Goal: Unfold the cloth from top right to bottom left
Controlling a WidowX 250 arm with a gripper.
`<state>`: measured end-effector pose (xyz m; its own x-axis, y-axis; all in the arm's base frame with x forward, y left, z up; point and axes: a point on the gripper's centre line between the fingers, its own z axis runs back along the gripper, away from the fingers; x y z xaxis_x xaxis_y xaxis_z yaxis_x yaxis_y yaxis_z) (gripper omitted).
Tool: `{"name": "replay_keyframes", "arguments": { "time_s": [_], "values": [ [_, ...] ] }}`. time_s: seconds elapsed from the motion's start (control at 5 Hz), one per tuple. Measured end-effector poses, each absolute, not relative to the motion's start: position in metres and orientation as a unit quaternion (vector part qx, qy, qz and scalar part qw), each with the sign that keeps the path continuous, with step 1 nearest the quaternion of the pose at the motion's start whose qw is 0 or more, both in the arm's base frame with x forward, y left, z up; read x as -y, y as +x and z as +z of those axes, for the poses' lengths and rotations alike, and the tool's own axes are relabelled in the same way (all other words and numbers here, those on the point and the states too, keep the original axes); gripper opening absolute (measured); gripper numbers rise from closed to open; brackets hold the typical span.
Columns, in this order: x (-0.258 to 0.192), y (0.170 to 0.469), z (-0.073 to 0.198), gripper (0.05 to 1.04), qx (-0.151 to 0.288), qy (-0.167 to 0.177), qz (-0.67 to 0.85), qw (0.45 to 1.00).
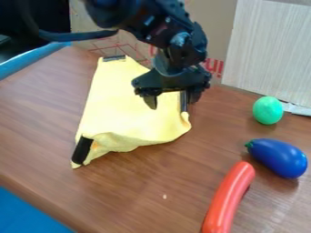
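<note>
While the hand (172,98) hangs released over the right edge of the yellow cloth (127,109) on the worktop's (39,118) left side, grasping seems the current step, next needing a pinch and pull toward bottom left.

The cloth (118,107) is pale yellow and lies on the brown wood-look table (139,191), its middle slightly toward 9 o'clock from the view's centre. It is partly spread, narrower toward 12 o'clock and broader below. Taking the cloth itself as the dial, black strips (82,150) mark its edge near 12 o'clock, between 2 and 3, and between 7 and 8. From 4 round to 7 o'clock the border is curled and rumpled, rounded at 4. A small orange patch (95,145) shows near 7.
</note>
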<state>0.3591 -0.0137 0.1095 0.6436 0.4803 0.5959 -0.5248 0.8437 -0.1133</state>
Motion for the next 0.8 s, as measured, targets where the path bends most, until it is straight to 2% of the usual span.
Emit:
{"name": "replay_keyframes", "arguments": {
  "time_s": [0.8],
  "values": [
    [0.021, 0.378, 0.096, 0.999, 0.307, 0.054, 0.276, 0.909]
  ]
}}
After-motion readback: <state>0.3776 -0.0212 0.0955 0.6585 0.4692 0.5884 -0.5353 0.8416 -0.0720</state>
